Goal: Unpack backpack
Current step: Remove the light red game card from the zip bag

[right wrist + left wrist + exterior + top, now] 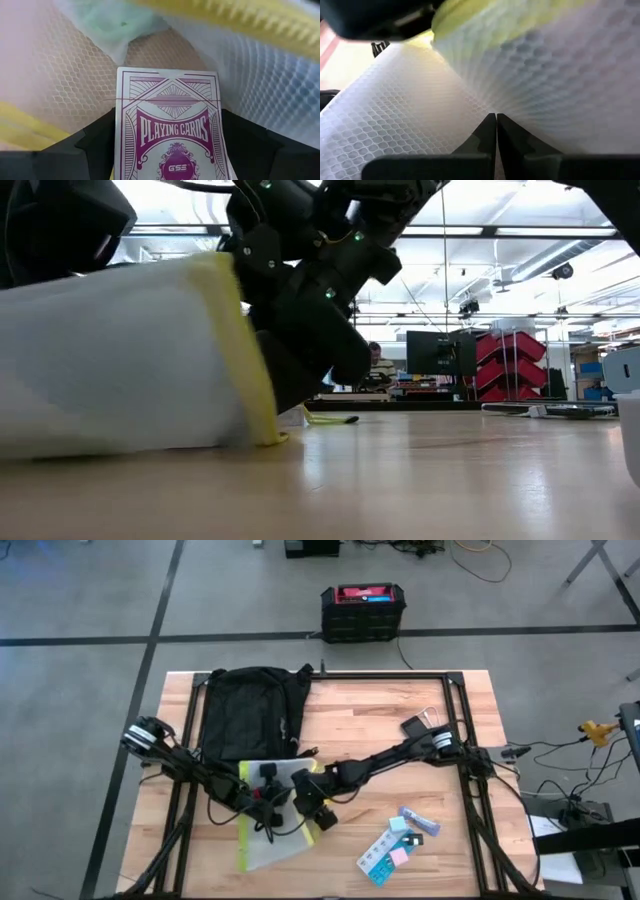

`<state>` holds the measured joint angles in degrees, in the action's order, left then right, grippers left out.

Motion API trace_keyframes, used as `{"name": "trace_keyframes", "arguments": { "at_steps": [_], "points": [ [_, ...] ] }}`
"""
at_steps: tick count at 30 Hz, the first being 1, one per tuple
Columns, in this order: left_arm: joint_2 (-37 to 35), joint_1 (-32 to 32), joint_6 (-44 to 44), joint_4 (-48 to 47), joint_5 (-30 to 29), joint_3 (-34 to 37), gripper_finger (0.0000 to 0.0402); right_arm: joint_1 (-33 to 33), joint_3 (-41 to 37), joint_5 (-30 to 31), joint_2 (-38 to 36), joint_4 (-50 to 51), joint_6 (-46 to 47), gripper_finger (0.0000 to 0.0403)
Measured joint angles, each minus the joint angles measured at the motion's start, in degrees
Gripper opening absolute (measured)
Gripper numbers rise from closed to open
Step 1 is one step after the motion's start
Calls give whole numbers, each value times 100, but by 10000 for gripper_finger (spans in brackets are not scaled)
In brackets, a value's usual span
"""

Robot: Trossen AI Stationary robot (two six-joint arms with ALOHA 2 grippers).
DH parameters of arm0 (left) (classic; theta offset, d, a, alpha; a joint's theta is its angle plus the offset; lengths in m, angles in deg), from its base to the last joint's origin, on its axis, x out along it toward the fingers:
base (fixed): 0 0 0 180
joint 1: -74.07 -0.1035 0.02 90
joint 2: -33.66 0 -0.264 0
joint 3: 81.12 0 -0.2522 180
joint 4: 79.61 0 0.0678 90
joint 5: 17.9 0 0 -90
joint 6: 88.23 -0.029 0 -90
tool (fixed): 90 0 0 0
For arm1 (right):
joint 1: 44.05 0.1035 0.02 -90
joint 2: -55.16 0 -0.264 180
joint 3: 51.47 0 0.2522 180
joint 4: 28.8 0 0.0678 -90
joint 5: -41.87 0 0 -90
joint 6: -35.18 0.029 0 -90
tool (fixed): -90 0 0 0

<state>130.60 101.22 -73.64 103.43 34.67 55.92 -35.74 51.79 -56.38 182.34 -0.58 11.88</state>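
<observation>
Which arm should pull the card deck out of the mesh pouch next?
Right. Its tool already grips the playing cards inside the mesh pouch, so it probably only needs to withdraw. The left tool is shut on the pouch fabric, likely holding it steady.

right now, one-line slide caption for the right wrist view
Right gripper holding a purple playing cards box inside the yellow-edged white mesh pouch.

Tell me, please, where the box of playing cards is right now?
In the right wrist view the playing cards box sits between the right gripper fingers, at the mouth of the white mesh pouch lying on the table's front left, before the backpack.
</observation>
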Motion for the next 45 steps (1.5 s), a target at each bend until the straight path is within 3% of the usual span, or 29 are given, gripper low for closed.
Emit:
{"name": "trace_keyframes", "arguments": {
  "at_steps": [7, 15, 21, 27, 31, 34, 39, 45],
  "points": [
    [-45, -2, 21, -143, 24, 0, 0, 16, -28, 226, -547, 1314, -54, 281],
    [-51, 4, 244, -327, 33, -4, 0, -148, -608, 143, -1204, 2280, 673, 280],
    [-56, 4, 228, -344, 37, -10, 0, -198, -1980, 188, -2008, 1961, 1507, 280],
    [-102, 2, -230, -431, 54, -64, 0, -206, -3449, 1136, -3297, 1835, 2577, 279],
    [-95, -7, -749, -523, 77, -438, 0, -176, -4360, 1280, -4295, 1638, 3390, 279],
    [-95, -4, -1075, -671, 78, -802, 0, -99, -4924, 1281, -4846, 1646, 3939, 303],
    [-95, -4, -1168, -775, 67, -1436, 0, 41, -5535, 1279, -5367, 1638, 4518, 350],
    [1, -4, -1050, -766, 258, -2049, 7, 181, -5627, 1278, -5430, 1501, 4643, 361]
  ]
}}
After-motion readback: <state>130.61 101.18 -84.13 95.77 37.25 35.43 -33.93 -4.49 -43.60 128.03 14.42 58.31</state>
